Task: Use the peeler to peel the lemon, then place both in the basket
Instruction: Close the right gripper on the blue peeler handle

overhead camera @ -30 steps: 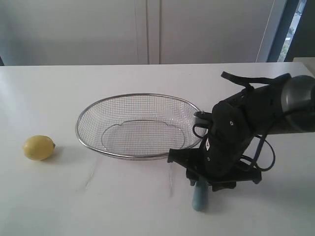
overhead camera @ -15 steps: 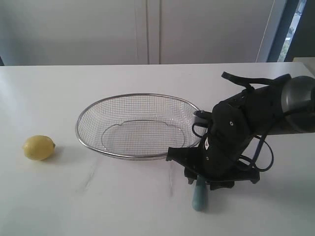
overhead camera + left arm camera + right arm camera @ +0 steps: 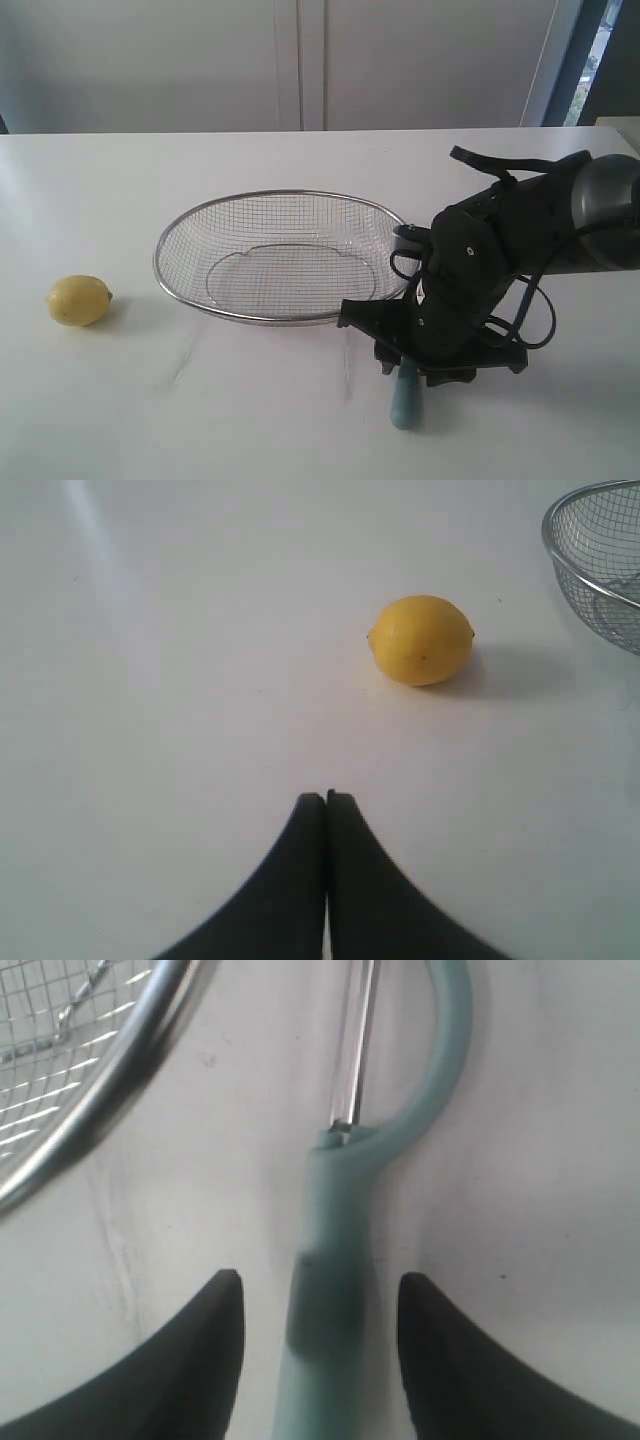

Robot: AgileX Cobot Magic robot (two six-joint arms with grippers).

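In the exterior view the right gripper (image 3: 405,372) is down on the table (image 3: 250,420) at the near right, just off the basket's near right rim. The peeler (image 3: 405,405) lies under it, with only the pale teal end of its handle poking out toward the near edge. From here the arm's body hides the fingertips, so the jaws' stand cannot be read. The basket (image 3: 160,262) sits mid-table, and the lemon (image 3: 79,300) lies well apart to the left of it, on its own. Against the frame a second ago, the right gripper has barely moved over the peeler; lemon, basket and peeler lie where they did. The table is plain white and matte. Behind it runs a pale wall of flat panels (image 3: 300,60), with a dark frame and a strip of window (image 3: 600,50) at the far right.

In the left wrist view the left gripper (image 3: 326,798) has its two dark fingers pressed together, holding nothing. The lemon (image 3: 421,640) lies out ahead of the tips, clear of them, casting a soft shadow. A piece of the basket (image 3: 600,560) shows beyond it.

In the right wrist view the right gripper (image 3: 320,1278) stands with its jaws wide apart. The peeler's (image 3: 325,1220) handle runs straight between the fingers (image 3: 200,1360), with a gap of white table on either side, so neither pad touches it. The metal blade and curved head point away from the gripper. The basket's thick rim (image 3: 110,1090) passes near the head, not touching it.
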